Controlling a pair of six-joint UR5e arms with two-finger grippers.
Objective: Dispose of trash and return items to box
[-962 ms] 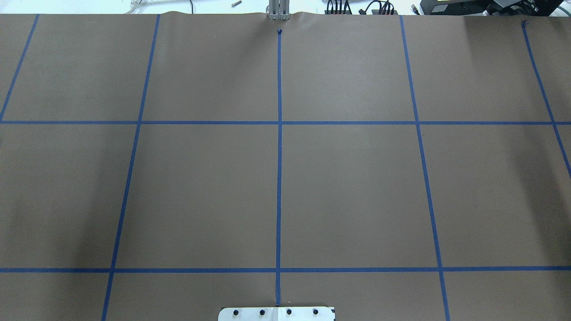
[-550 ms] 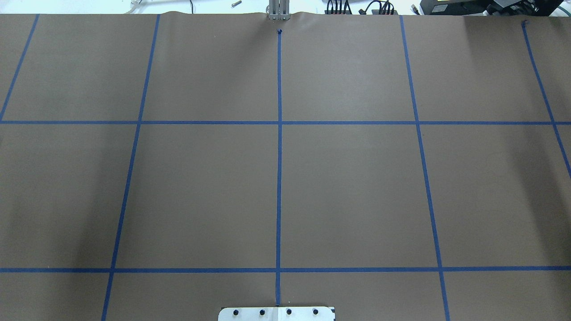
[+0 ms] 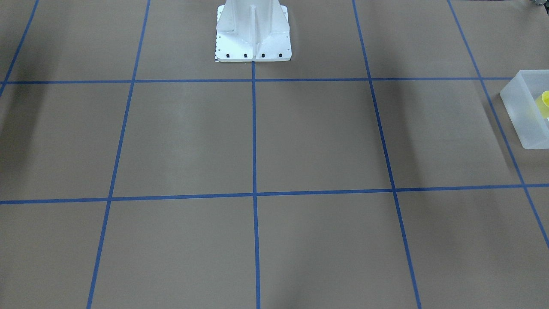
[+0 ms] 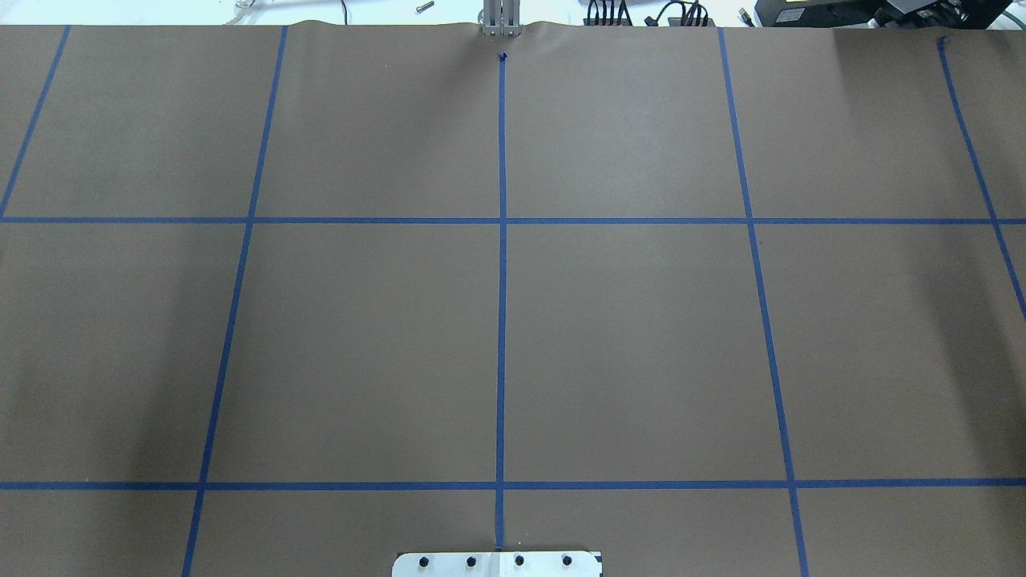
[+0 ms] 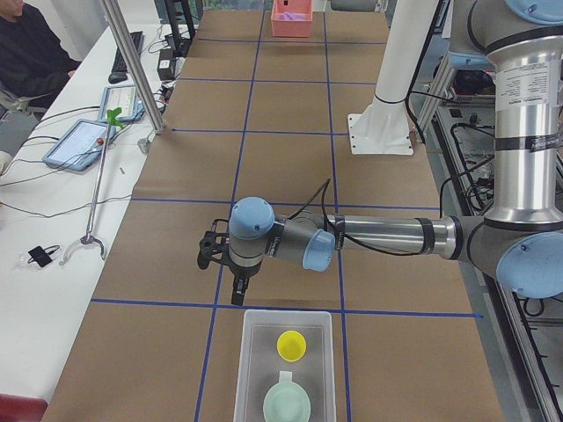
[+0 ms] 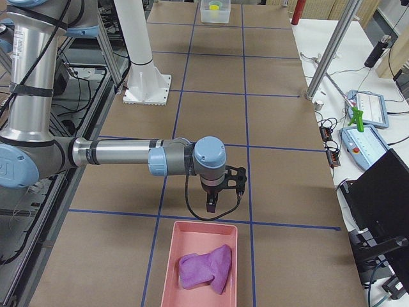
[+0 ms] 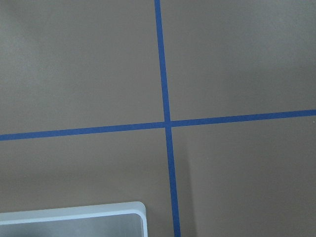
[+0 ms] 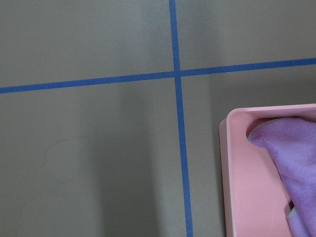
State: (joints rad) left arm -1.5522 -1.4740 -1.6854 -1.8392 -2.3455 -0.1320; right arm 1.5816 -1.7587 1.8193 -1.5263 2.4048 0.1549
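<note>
Sitting in the box are cup and bowl; cloth in tray.

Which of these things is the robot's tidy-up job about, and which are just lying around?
For the job: yellow cup and mint-green bowl, both inside the white box.

Just lying about: pink tray, the purple cloth in it, a tablet on the side bench, the white robot base.
</note>
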